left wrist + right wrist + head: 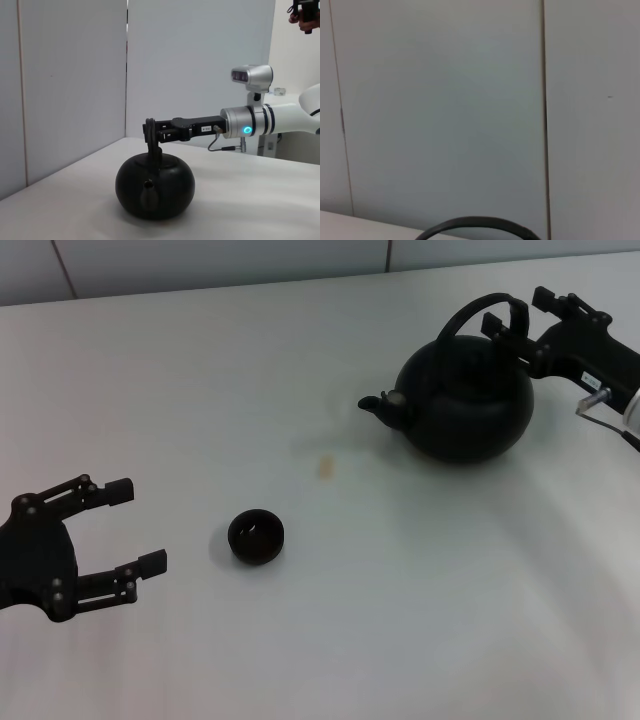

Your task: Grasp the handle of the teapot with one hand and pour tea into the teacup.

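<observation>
Between the fingers of your right end effector (508, 312) stands the arched black handle (470, 310) of the round, matte black teapot (462, 400), which sits upright on the white desk (400, 620); the fingers flank the arch near its top, but they stand open just off it and do not pinch it. This fits either a grip being taken or one being let go, so check the contact before anything else. If you are closing, centre the arch between the pads and seat it deep, since a full pot will swing about a loose grip. The spout (378, 405) points away from that end effector, toward the small black round teacup (256, 536), which stands well apart. Your left end effector (128, 526) rests spread wide and empty, with the cup just beyond its fingertips.
</observation>
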Tool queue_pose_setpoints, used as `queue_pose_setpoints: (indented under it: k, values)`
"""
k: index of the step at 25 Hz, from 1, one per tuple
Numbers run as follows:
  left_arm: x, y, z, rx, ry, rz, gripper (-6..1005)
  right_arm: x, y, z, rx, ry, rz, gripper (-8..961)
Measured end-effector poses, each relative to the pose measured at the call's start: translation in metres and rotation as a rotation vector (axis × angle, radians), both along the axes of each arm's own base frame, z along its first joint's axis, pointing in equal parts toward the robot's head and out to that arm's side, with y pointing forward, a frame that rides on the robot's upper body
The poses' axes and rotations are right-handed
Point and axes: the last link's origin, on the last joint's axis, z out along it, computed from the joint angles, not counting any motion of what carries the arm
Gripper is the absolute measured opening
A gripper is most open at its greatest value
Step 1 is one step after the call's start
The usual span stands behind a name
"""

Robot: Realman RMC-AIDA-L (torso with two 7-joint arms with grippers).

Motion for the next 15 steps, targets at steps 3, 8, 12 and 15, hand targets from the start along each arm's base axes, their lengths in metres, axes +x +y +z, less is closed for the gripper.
queue_pose_setpoints:
  k: [3, 8, 12, 15]
  values:
    - [0.0, 0.0, 0.0, 0.0, -0.002, 0.0, 847, 0.004, -0.006, 0.003, 0.01, 0.002, 0.004, 809]
    - [0.002, 0.0, 0.001, 0.007, -0.015, -0.004, 847, 0.015, -0.026, 0.017, 0.117, -0.017, 0.031, 814]
    - [0.002, -0.001, -0.002, 0.016, -0.03, -0.025, 847, 0.012, -0.05, 0.028, 0.186, 0.014, 0.128, 815]
    - [0.003, -0.001, -0.004, 0.012, -0.037, -0.032, 847, 0.005, -0.064, 0.028, 0.161, 0.028, 0.22, 815]
